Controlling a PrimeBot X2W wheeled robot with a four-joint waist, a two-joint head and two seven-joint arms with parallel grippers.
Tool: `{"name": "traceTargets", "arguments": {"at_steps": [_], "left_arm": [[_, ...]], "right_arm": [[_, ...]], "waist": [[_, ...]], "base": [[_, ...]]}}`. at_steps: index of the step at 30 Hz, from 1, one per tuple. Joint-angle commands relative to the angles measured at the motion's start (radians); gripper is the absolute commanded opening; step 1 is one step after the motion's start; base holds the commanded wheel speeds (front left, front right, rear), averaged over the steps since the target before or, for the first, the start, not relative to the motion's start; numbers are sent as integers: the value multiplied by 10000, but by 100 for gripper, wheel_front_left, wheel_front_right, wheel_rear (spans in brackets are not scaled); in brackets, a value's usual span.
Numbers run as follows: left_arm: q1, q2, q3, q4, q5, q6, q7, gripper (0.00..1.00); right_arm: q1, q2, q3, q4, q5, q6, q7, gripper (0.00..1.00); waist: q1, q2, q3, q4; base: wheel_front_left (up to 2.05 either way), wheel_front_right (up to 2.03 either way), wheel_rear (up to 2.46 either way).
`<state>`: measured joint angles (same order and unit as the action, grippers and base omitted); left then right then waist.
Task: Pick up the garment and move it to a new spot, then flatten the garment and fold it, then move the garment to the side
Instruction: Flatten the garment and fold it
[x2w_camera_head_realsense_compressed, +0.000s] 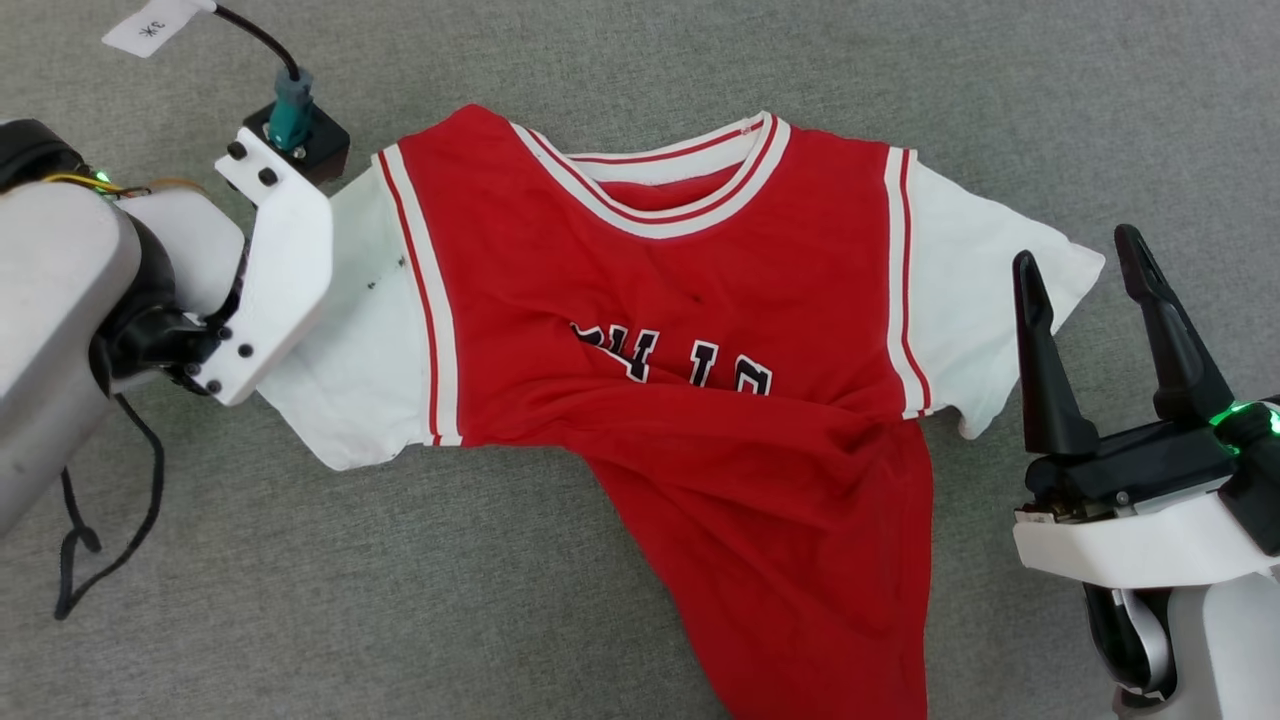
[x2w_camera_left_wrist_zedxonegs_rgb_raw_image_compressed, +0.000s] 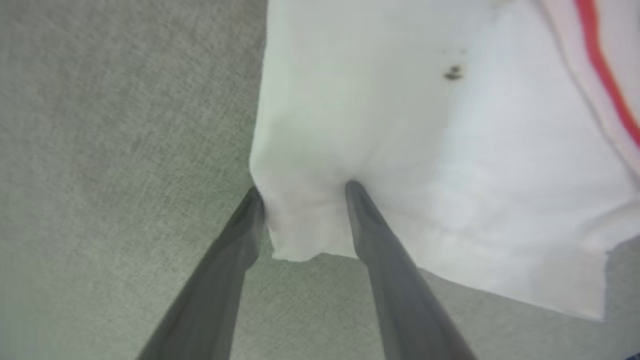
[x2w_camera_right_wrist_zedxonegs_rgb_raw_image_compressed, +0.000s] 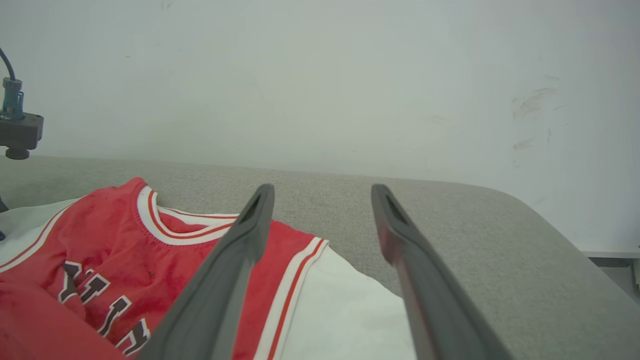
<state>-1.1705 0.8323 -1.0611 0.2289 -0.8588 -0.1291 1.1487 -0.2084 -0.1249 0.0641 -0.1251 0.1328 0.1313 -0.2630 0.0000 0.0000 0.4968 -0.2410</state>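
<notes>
Lying face up on a grey cloth surface (x2w_camera_head_realsense_compressed: 400, 580), collar toward the far side, is the garment (x2w_camera_head_realsense_compressed: 680, 300): a red jersey with white short sleeves, red-and-white stripe trim at the neck and along both armholes, and black letters (x2w_camera_head_realsense_compressed: 670, 360) outlined in white across the chest. The upper half is spread fairly flat with both sleeves out to the sides. The lower half is not: a crease cuts across the lettering and hides its lower part, and the red body below it twists toward the robot's right and narrows into a rumpled tail that runs off the near edge of the head view. A small dark speck (x2w_camera_left_wrist_zedxonegs_rgb_raw_image_compressed: 452, 73) marks the sleeve on the robot's left. The left gripper (x2w_camera_left_wrist_zedxonegs_rgb_raw_image_compressed: 303, 189) is at that sleeve's outer corner, jaws wide, one finger against the sleeve's edge and the other resting on the white cloth, the hem lying between them unpinched. The right gripper (x2w_camera_head_realsense_compressed: 1078, 250) hangs at the other sleeve's outer end, one finger over the cloth and the rest over grey surface, jaws wide and holding nothing. A pale wall (x2w_camera_right_wrist_zedxonegs_rgb_raw_image_compressed: 320, 75) rises behind the surface.
</notes>
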Motion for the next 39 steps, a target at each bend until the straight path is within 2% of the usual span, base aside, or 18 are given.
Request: {"name": "traceTargets", "arguments": {"at_steps": [1,7,11,14,17,20,27,31,35,39], "left_arm": [[369,-50,-488,285,-102,12,-113,0],[19,3,-693,212,-337,12,-745,0],[-137,29,-772,126,-532,11,-1576,0],[-28,28,-771,56,-716,11,-2091,0],[50,53,-903,-135,-795,11,-2466,0],[15,85,-1143,-398,-736,11,-2745,0],[-368,-102,-1622,-814,-586,11,-3197,0],[-651,-208,-1786,-889,-495,11,-3387,0],[-939,-326,-1902,-923,-330,11,-3545,0],[-1211,-401,-2008,-947,-282,11,-3692,0]], "right_arm": [[-157,9,-53,50,38,-11,-23,100],[-352,-114,-492,-117,-32,-11,-22,100],[-777,-635,-1194,-224,-285,-11,10,100],[-1108,-1283,-1312,-284,-457,-11,809,100],[-1598,-2198,-1032,-367,-338,-11,2076,100],[-2145,-3382,-456,-201,316,-11,3844,100],[-3671,-6741,1945,490,3302,-11,8702,100],[-4434,-8087,3439,738,4766,-11,11056,100],[-5079,-8645,4367,1022,5756,-11,12652,100],[-5516,-8562,4738,1609,6172,-11,13409,100]], "waist": [[0,0,-60,72],[0,0,-504,312],[0,0,-1098,640],[0,0,-1368,859],[0,0,-1540,1075],[0,0,-1606,1250],[0,0,-1372,1660],[0,0,-1118,1876],[0,0,-792,2089],[0,0,-421,2270]], "base": [[0,0,0],[0,0,0],[0,0,0],[0,0,0],[0,0,0],[0,0,0],[0,0,0],[0,0,0],[0,0,0],[0,0,0]]}}
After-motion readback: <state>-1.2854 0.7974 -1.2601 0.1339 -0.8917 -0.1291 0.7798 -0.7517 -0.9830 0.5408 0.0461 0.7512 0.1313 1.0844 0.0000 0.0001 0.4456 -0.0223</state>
